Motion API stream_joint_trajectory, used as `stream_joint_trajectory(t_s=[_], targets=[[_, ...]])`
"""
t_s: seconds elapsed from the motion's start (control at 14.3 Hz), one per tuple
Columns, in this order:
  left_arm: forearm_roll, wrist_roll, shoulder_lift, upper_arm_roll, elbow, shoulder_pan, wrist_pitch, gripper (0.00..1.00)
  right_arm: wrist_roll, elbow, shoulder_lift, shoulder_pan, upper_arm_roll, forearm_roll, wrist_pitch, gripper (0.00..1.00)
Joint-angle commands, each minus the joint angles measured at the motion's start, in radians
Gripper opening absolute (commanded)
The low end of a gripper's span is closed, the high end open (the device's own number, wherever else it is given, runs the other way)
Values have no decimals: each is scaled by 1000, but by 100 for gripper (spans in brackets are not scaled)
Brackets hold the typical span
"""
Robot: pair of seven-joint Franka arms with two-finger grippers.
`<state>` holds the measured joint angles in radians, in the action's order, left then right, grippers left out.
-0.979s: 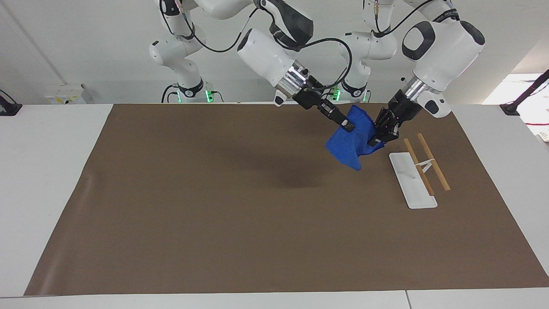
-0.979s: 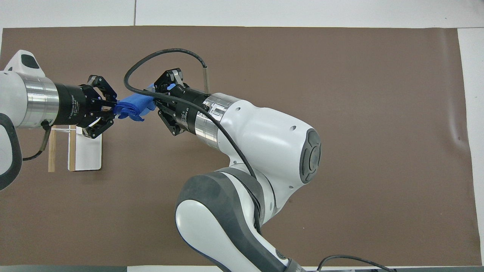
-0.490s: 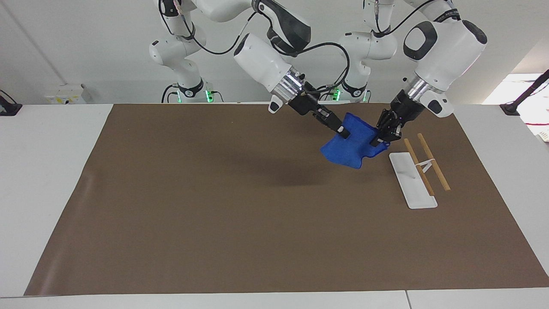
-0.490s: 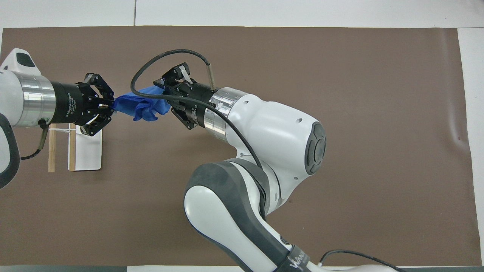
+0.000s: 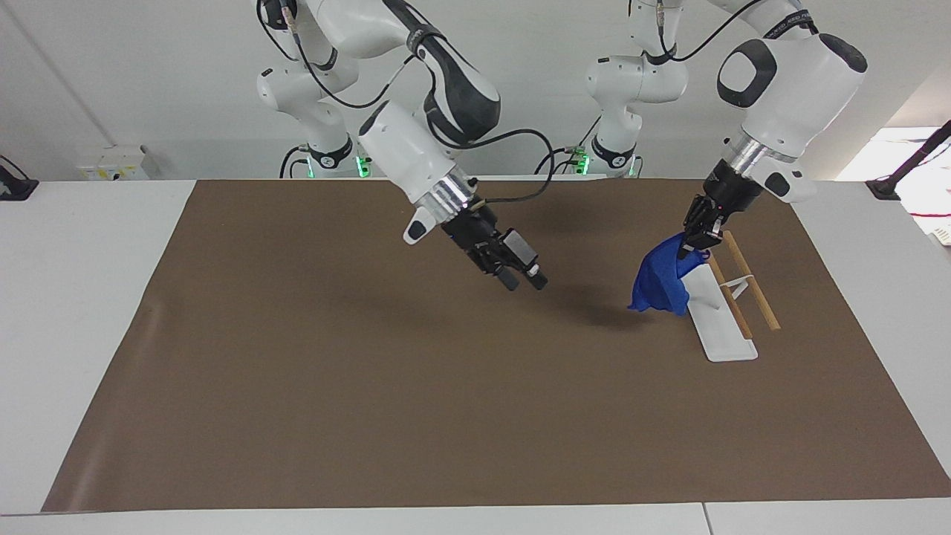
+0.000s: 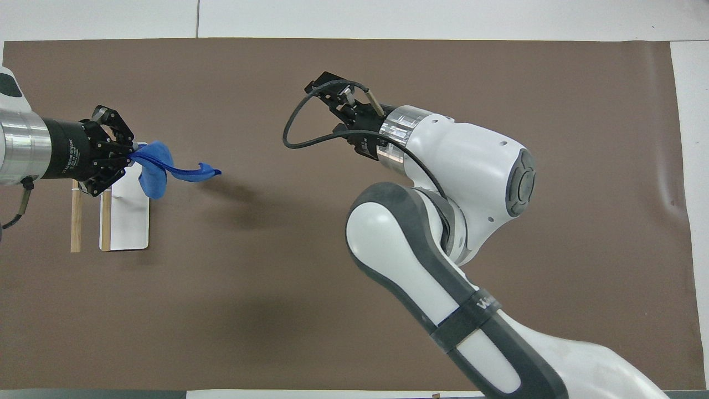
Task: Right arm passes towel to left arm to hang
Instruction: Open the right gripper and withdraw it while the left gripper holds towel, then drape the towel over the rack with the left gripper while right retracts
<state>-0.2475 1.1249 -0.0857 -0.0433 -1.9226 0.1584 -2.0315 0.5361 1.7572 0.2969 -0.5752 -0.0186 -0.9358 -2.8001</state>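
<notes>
My left gripper (image 5: 689, 250) is shut on one end of the bright blue towel (image 5: 658, 285). The towel hangs limp from it in the air, over the edge of the rack's white base plate (image 5: 719, 331). In the overhead view the left gripper (image 6: 130, 158) holds the towel (image 6: 160, 172) over the base plate (image 6: 130, 224). My right gripper (image 5: 524, 281) is open and empty, up over the brown mat near the table's middle, well apart from the towel. It also shows in the overhead view (image 6: 330, 94).
The rack has two thin wooden bars (image 5: 752, 291) on a small white stand above the base plate, at the left arm's end of the table. They also show in the overhead view (image 6: 76, 221). A brown mat (image 5: 371, 386) covers the table.
My right gripper has let go of the towel and drawn back toward the table's middle. My left gripper has carried the towel toward the rack, and the towel now hangs from it alone.
</notes>
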Motion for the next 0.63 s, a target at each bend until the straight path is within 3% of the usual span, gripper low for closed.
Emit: stream_joint_trajectory(t_s=[0.0,0.14,0.35,0.56], targets=[[112,-49,-19,2,-26,0,-16,0,-178,122,-68,79,8,32,1,100],[164,-136,-20,0,-30,-8,-18,0,-267,143,-76,161,6,108,46,100],[178,-333,-20,2,-35,-78,-33,0,-286,122,-82,294,8,456,230,100],[204,-465,-25,2,-68,-143,-107,0,-288,58,-84,362,9,745,454,100]])
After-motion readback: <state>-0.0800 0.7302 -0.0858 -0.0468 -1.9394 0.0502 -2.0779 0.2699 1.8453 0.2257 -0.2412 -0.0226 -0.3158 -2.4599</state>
